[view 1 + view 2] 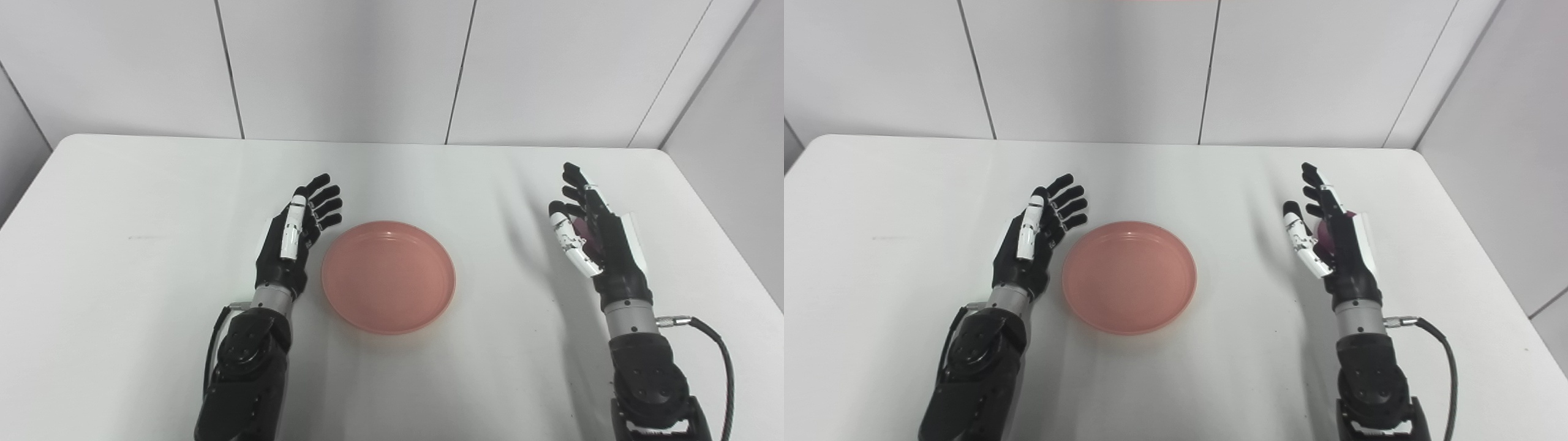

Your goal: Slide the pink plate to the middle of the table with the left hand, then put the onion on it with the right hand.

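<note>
The empty pink plate [388, 278] lies flat near the middle of the white table [122, 257]. My left hand [298, 236] rests just left of its rim, open with fingers spread, close to the plate or touching it. My right hand [603, 245] stands on edge well to the right of the plate, open, fingers stretched forward. A dark red onion [1325, 230] shows only as a small patch between the thumb and the fingers. It is on the table, mostly hidden by the hand, and the fingers are not closed around it.
A grey panelled wall [343, 67] runs behind the table's far edge. The table's right edge [716, 233] is close to my right hand. A black cable [713, 334] loops from the right wrist.
</note>
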### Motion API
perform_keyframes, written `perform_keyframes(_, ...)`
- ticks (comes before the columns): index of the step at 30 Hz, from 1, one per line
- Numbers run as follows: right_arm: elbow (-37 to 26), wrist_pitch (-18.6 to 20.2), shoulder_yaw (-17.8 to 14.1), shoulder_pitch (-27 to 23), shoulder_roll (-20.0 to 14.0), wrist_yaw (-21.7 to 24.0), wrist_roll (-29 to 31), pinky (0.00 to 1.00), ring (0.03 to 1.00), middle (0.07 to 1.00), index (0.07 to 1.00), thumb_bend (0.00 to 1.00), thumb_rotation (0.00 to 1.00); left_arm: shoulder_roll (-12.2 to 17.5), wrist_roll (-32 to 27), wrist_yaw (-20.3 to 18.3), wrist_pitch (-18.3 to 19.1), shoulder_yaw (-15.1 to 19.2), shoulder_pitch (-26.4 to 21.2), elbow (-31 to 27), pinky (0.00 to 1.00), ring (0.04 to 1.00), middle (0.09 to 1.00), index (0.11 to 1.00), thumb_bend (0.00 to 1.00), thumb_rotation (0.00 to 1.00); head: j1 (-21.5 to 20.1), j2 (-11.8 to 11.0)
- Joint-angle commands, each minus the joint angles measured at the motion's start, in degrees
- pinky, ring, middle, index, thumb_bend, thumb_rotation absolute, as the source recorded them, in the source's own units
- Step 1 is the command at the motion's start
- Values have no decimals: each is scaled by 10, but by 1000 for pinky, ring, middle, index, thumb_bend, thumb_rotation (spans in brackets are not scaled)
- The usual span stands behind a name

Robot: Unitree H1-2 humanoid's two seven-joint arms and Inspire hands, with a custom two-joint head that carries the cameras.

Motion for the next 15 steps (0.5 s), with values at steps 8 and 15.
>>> perform_keyframes(8, -12, 3, -13, -32, -51, -1, -53, 808, 867, 891, 918, 821, 518, 0, -3, 3, 19, 7, 1, 7, 766, 794, 798, 779, 383, 1000, -2, -1)
perform_keyframes(15, -17, 27, -18, -41, -79, 19, -71, 825, 878, 898, 923, 926, 481, 1, -7, -1, 18, 8, 2, 11, 770, 796, 797, 779, 377, 1000, -11, -2)
